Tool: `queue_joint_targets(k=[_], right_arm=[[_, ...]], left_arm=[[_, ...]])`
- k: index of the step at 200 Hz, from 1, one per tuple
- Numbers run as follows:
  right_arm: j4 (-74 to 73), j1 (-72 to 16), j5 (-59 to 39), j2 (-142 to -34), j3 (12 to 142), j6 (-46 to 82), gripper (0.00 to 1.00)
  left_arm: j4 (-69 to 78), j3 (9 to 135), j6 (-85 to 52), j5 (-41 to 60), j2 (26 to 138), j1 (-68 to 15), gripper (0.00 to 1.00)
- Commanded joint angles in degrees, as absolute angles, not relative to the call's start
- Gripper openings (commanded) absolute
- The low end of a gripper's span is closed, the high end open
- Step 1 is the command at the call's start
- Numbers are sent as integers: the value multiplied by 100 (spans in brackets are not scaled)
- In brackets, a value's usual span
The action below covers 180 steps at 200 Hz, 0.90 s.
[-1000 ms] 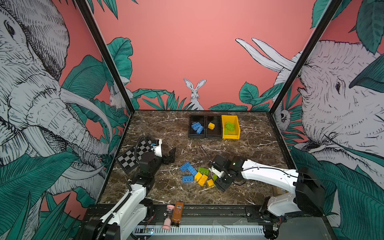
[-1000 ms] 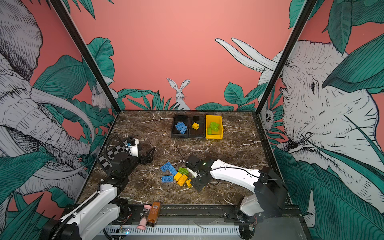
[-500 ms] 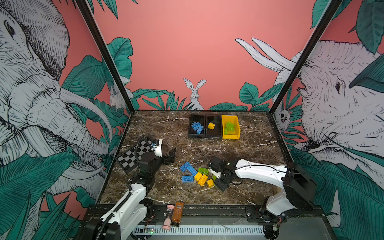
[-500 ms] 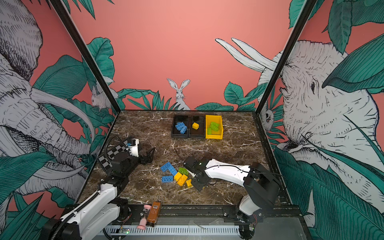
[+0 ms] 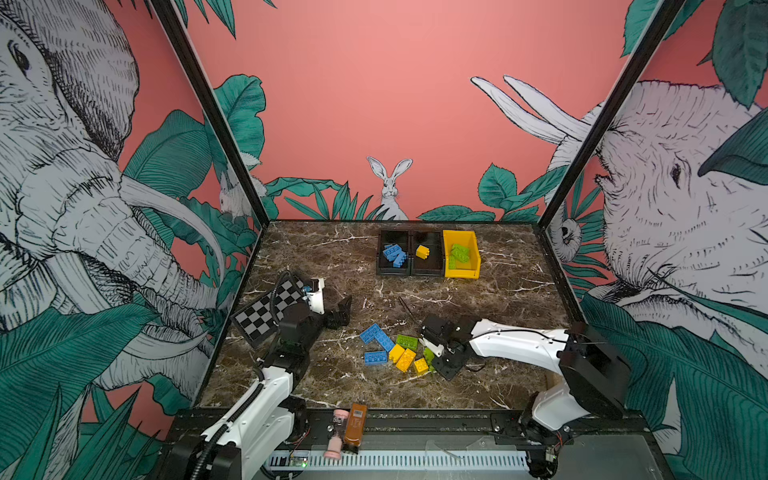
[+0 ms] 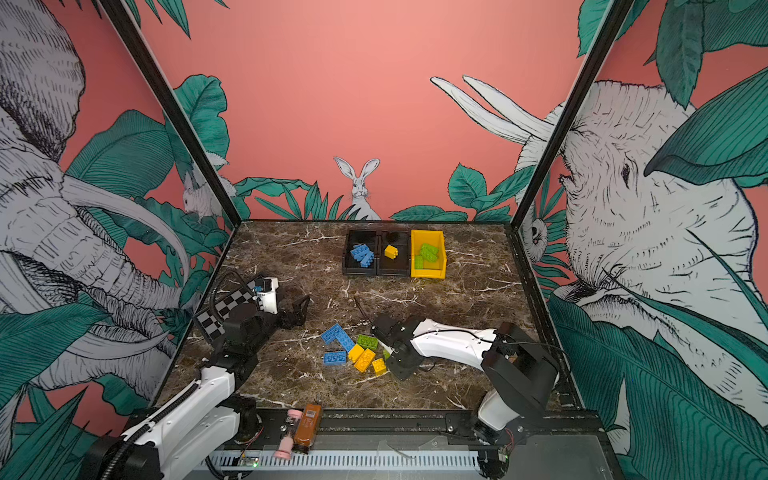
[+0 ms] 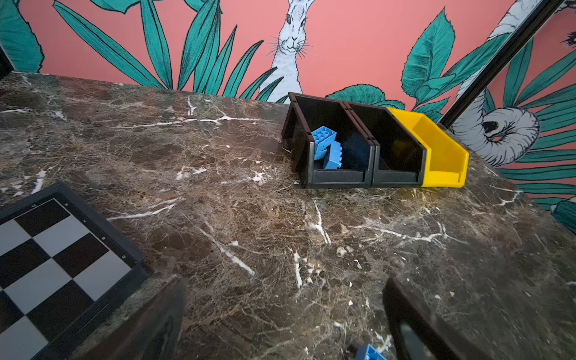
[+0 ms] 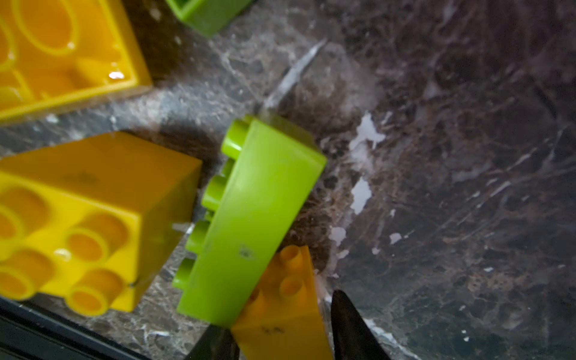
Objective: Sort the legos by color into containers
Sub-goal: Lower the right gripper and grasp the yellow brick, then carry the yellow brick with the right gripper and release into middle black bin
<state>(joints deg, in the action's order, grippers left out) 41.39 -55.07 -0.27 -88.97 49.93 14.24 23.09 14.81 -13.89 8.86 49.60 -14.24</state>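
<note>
Legos (image 5: 405,359) piled, right fingers (image 8: 352,330) narrowed since earlier around yellow lego (image 8: 280,318), grip uncertain, left fingers (image 7: 411,321) spread apart

Lab test booth: mural walls (image 5: 395,83)

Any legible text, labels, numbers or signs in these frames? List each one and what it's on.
Nothing in these frames can be read.
On the black-and-white checkerboard: small rim characters, too blurred to read.
On the brown bottle: label print, too small to read.
On the lime green lego brick: a dark mark on its side, blurred.
On the small yellow lego brick: a dark scribble, unreadable.
</note>
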Motion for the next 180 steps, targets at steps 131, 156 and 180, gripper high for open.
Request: queue_joint_targets(k=[131, 156, 180], right_arm=[[3570, -3898, -83, -7774, 5690, 1248, 25], [3079, -3512, -49, -8508, 6437, 1005, 26], [2831, -3189, 6, -9467, 7419, 960, 27]], left_arm=[[2337, 1547, -1363, 858, 4946, -1448, 99], [2377, 1556, -1382, 879, 5039, -1449, 99], [2395, 1547, -1378, 880, 5037, -1450, 99]])
